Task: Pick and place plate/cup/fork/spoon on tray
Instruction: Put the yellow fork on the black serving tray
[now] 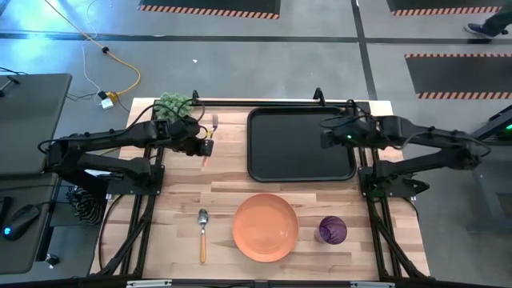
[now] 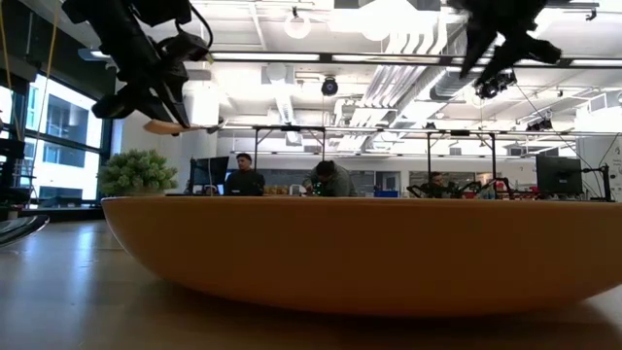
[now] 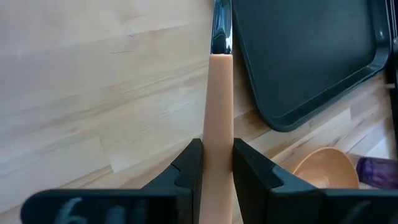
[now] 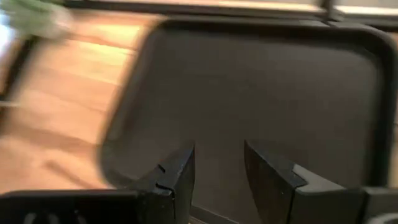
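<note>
At the counter's (image 1: 240, 192) near edge lie the spoon (image 1: 202, 232), plate (image 1: 265, 227) and cup (image 1: 332, 230). Farther back, my left jaws (image 3: 217, 163) pinch the fork (image 3: 219, 112) by its wooden handle, lifted beside the tray (image 1: 300, 144). My right jaws (image 4: 217, 168) hang spread above the tray's right part.
</note>
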